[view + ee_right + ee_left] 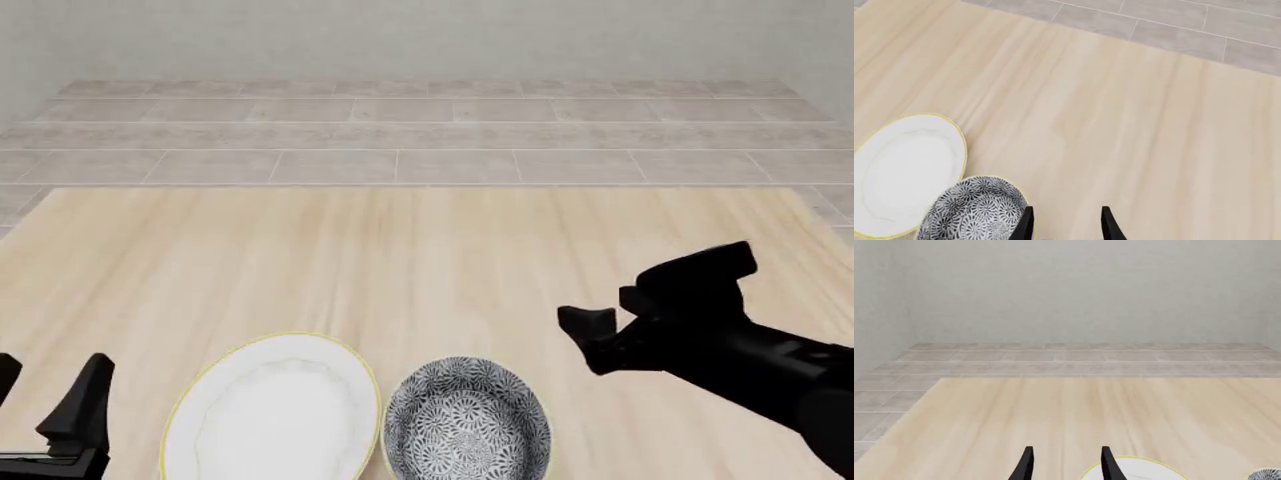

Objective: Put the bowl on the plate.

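The bowl [467, 418], deep and covered in a grey-and-white floral pattern, sits on the table at the near edge, just right of the plate [274, 412]. The plate is flat and white with a thin yellow rim, and the two stand side by side. My right gripper [587, 338] hovers open a little right of and beyond the bowl, nothing between its fingers. The right wrist view shows the bowl [974, 211] beside the gripper [1066, 226], with the plate [907, 170] past it. My left gripper [51, 388] is open and empty left of the plate. The left wrist view catches the plate's rim [1137, 471] and a sliver of bowl [1266, 474].
The light wooden table [400, 250] stretches away from the dishes to its far edge. A grey tiled floor [427, 140] and a pale wall lie beyond. The right arm [747, 350] reaches in from the right over the table.
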Robot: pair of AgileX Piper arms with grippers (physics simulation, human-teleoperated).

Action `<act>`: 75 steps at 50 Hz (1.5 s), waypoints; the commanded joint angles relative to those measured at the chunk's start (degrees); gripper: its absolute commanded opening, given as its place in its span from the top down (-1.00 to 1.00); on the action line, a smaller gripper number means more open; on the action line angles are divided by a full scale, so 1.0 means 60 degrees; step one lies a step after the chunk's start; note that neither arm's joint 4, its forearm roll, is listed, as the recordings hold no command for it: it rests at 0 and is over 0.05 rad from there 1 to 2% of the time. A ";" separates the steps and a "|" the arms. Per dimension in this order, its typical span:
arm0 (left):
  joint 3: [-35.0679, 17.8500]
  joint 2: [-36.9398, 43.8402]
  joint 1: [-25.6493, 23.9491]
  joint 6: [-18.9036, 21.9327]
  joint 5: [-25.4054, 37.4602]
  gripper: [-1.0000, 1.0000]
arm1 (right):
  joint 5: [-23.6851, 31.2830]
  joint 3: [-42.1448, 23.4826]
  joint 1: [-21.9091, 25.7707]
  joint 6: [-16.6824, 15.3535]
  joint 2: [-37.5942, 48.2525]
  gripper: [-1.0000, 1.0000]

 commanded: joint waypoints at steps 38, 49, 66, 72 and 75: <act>0.0000 0.0000 0.0000 0.0000 0.0000 -1.00 | -0.1884 0.0701 0.1258 0.0749 0.2087 -1.00; 0.0000 0.0000 0.0000 0.0000 0.0000 -1.00 | -0.2454 0.0925 0.1420 0.1016 0.2604 -1.00; 0.0000 0.0000 0.0000 0.0000 0.0000 -1.00 | -0.2787 0.0989 0.1595 0.1206 0.3072 -1.00; 0.0000 0.0000 0.0000 0.0000 0.0000 -1.00 | -0.2921 0.0988 0.1686 0.1287 0.3247 -1.00; 0.0000 0.0000 0.0000 0.0000 0.0000 -1.00 | -0.2909 0.0960 0.1686 0.1287 0.3261 -1.00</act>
